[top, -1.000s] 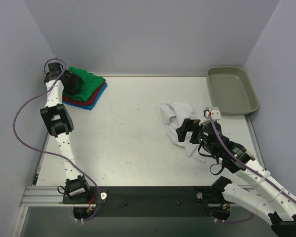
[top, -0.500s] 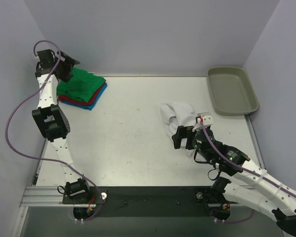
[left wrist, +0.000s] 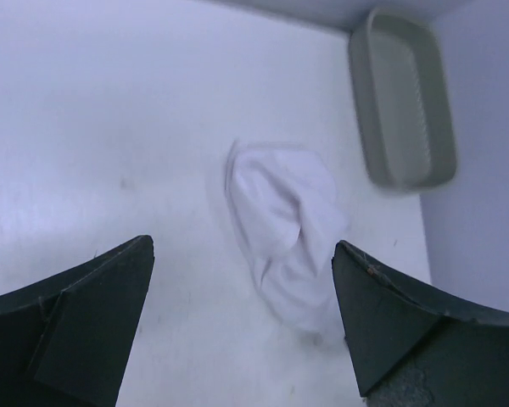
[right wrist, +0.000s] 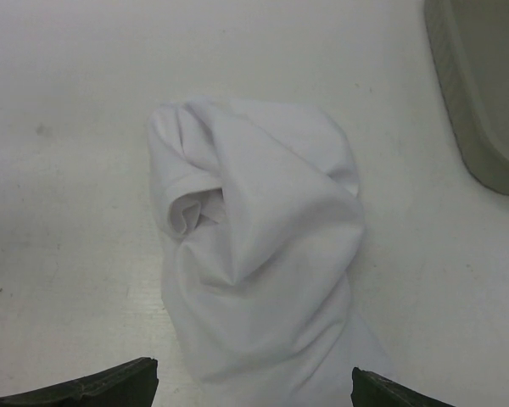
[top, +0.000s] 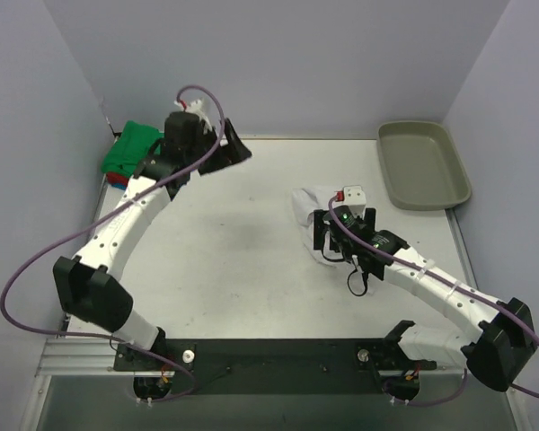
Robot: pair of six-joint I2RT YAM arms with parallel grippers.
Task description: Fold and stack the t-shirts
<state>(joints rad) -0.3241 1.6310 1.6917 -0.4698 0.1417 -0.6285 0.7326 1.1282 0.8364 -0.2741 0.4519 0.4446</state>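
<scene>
Now | left pincer (left wrist: pixel 242 254) wide apart, empty | right pincer (right wrist: pixel 254 373) likewise (over white tee (right wrist: pixel 254 237))

The top view looks down over the whole worktop (top: pixel 251 260). Both wrist views face the white t-shirt (right wrist: pixel 254 254): right close above, left farther off.

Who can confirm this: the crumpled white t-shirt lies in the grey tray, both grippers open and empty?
Not in the tray: the white t-shirt lies on the table beside it, as the top external view shows. The left gripper and right gripper are open and empty.
</scene>
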